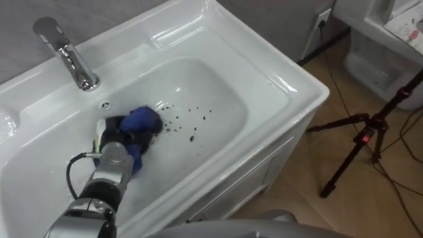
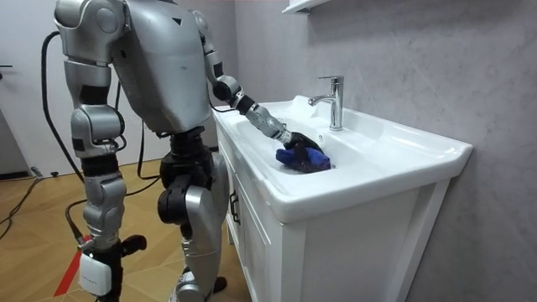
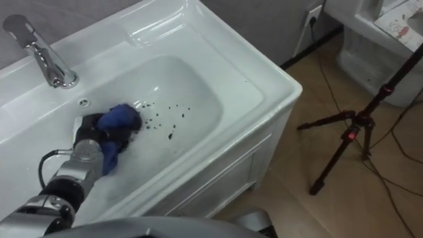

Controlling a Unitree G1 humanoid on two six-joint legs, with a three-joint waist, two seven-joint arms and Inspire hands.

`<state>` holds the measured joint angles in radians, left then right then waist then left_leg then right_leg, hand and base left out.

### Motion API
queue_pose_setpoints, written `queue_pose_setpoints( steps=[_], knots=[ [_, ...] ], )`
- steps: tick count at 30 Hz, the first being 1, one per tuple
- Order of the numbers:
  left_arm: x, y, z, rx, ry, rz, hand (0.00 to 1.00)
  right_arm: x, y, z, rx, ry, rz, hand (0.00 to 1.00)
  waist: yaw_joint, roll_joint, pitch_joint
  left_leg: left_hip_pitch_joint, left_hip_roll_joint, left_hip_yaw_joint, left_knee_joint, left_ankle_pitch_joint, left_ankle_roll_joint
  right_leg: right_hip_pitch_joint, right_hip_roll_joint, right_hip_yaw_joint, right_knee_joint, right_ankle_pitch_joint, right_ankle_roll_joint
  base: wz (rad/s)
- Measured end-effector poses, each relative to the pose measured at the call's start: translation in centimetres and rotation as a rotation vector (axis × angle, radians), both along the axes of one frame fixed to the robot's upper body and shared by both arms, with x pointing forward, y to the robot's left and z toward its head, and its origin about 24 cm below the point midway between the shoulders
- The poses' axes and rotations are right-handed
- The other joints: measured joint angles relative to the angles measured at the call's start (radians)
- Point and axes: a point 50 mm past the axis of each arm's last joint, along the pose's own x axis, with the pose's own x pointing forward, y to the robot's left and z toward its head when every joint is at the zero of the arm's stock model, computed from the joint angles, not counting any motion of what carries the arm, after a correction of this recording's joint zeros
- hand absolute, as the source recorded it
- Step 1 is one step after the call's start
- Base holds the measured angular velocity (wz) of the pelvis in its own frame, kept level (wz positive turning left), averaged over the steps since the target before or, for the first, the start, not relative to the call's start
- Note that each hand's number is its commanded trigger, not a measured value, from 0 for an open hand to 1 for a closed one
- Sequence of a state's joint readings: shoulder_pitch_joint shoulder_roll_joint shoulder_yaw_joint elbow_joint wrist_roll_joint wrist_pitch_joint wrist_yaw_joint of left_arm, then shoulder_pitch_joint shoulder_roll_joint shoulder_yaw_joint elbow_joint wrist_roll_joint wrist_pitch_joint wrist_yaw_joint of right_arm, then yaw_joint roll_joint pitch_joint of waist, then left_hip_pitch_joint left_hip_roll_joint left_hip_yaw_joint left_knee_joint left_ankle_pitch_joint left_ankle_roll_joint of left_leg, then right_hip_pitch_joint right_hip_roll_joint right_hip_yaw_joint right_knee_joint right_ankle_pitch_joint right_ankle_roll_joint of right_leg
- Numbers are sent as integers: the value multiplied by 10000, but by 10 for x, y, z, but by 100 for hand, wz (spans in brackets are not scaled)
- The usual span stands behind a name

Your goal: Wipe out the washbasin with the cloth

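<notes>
Lower left of frame, inside white basin [image 1: 221,92]: left hand [image 1: 114,137], fingers clenched round blue cloth [image 1: 142,121], pressed to the bowl beside dark specks [image 1: 192,137], presumably to scrub them away.

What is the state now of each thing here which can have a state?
basin: dark specks on its bottom, not yet wiped off
blue cloth: bunched, in the basin at the left hand
faucet: no water running
cabinet door: closed
right hand: hanging at the robot's side
</notes>
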<state>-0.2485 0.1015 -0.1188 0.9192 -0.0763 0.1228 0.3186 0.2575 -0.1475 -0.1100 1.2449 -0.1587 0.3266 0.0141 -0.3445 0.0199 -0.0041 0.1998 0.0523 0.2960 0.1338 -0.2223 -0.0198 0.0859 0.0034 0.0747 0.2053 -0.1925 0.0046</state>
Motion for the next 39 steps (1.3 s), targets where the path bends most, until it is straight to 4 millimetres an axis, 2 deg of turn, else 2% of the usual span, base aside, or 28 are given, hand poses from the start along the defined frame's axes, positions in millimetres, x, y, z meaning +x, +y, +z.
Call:
queue_pose_setpoints(
  steps=[3,8,13,20,28,34,39],
  knots=[
    [11,-10,5,-632,-256,-64,100,0,2,-1,45,32,33,0,-229,-49,16,55,0,183,4,-1,1,-14,12,162,-12,7,12,-16],
    [13,-14,7,-1183,-454,166,100,-2,7,-2,277,68,9,0,-412,-40,22,122,-31,336,2,-7,11,-28,20,399,-17,38,64,-10],
    [21,-21,16,-1753,-835,236,100,1,7,-2,257,-4,38,0,-730,120,47,-120,5,320,-30,-64,105,-260,-6,387,-13,121,142,1],
    [28,-27,25,-1904,-1136,-87,100,2,7,-2,255,-48,70,0,-872,358,85,-185,10,431,-44,-76,121,-341,1,444,-17,157,156,-2],
    [34,-31,34,-1990,-1286,-393,100,1,7,-2,177,-6,53,0,-937,380,93,-208,16,434,-40,-76,121,-326,-4,429,-16,174,161,0],
    [41,-38,45,-2194,-1642,-786,100,0,8,-2,160,92,239,0,-1025,565,191,-244,13,393,-45,-91,137,-329,-16,407,-38,174,163,2],
    [41,-37,46,-2108,-1664,-972,100,-2,10,-2,214,232,396,0,-1034,560,199,-328,5,361,-28,-90,138,-327,-29,377,-36,174,163,0]
  ],
)
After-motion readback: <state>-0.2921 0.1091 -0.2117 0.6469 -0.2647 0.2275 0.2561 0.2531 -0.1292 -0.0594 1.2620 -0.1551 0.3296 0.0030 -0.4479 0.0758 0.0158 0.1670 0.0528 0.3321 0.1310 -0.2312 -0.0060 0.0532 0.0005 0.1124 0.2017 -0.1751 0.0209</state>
